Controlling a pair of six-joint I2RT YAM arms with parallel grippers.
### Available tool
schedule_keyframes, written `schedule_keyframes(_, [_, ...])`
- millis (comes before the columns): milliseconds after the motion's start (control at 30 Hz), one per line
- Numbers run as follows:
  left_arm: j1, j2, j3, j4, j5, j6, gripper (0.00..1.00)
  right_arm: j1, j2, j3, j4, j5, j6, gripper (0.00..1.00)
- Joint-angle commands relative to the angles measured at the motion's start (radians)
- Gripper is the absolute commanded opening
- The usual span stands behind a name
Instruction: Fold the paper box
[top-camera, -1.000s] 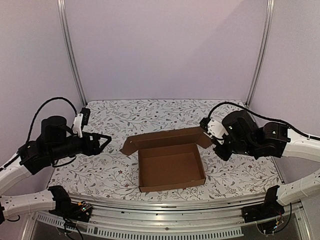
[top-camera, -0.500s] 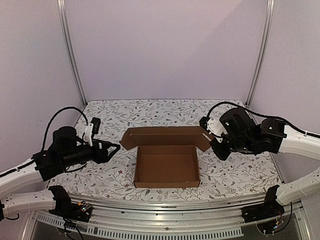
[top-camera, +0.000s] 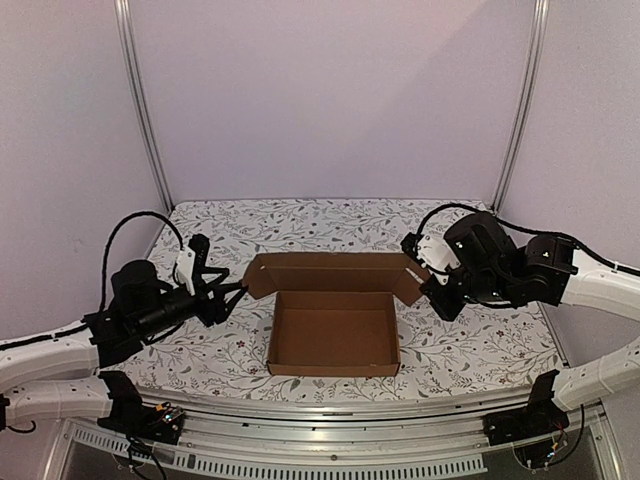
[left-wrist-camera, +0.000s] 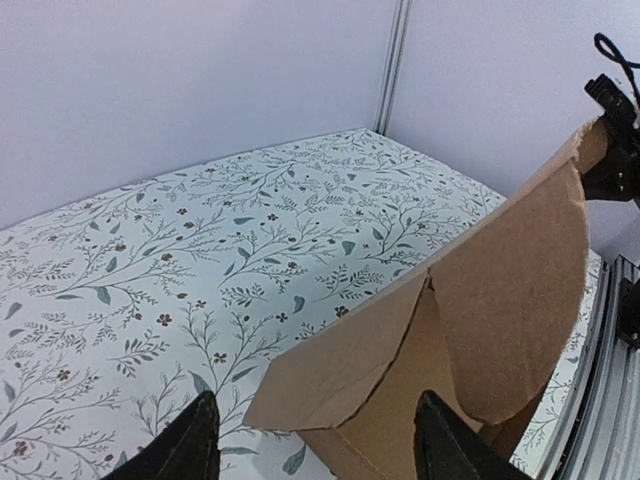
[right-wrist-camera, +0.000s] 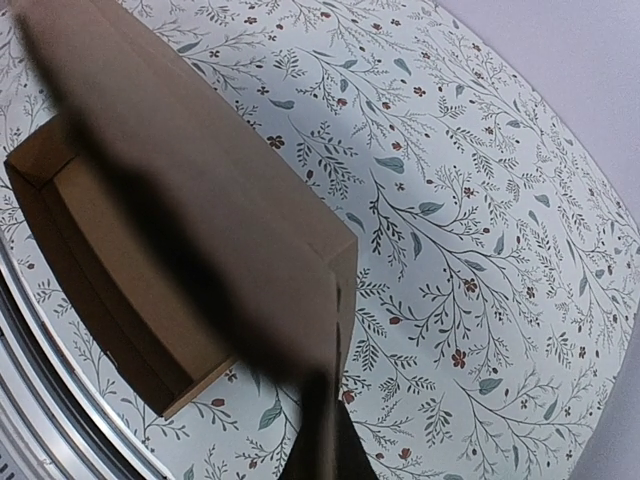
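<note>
Since the earlier frames, the left gripper (top-camera: 230, 298) has been carried slightly closer to the paper box (top-camera: 333, 335), and the box, skewed 1 second ago, has been squared to the table edge. The box is seen in the middle of the floral tablecloth (top-camera: 300, 220), its shallow tray already formed and its lid (top-camera: 325, 272) raised along the far wall. In the left wrist view the 2 fingers (left-wrist-camera: 190, 445) are spread wide, with the lid's left ear flap (left-wrist-camera: 340, 370) lying between them and not yet pinched. The right gripper (top-camera: 437, 292) is placed at the lid's right ear flap (top-camera: 410, 278); in its wrist view the fingers look pressed together on blurred cardboard, so the flap is judged to be held. Trouble could be caused if the left fingers were closed off the crease, since the ear could be crumpled or bent outward rather than tucked in. The light box could also be slid or twisted on the cloth by a sideways push, and the held flap could be torn if it were pulled against that motion.
</note>
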Motion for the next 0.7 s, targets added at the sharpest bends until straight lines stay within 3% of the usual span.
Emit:
schedule_keyframes(0, [-0.009, 0.044, -0.011, 0.115, 0.018, 0.127, 0.64, -0.01, -0.011, 0.029, -0.008, -0.037, 0.009, 0.0])
schedule_keyframes(167, [-0.009, 0.099, 0.0, 0.149, 0.079, 0.174, 0.59, -0.014, -0.006, 0.032, -0.005, -0.044, 0.01, 0.0])
schedule_keyframes(333, [-0.009, 0.141, 0.031, 0.119, 0.103, 0.193, 0.44, -0.013, -0.001, 0.031, -0.004, -0.05, 0.016, 0.0])
schedule_keyframes(667, [-0.009, 0.145, 0.046, 0.125, 0.115, 0.214, 0.29, -0.013, 0.005, 0.029, -0.001, -0.06, 0.023, 0.0])
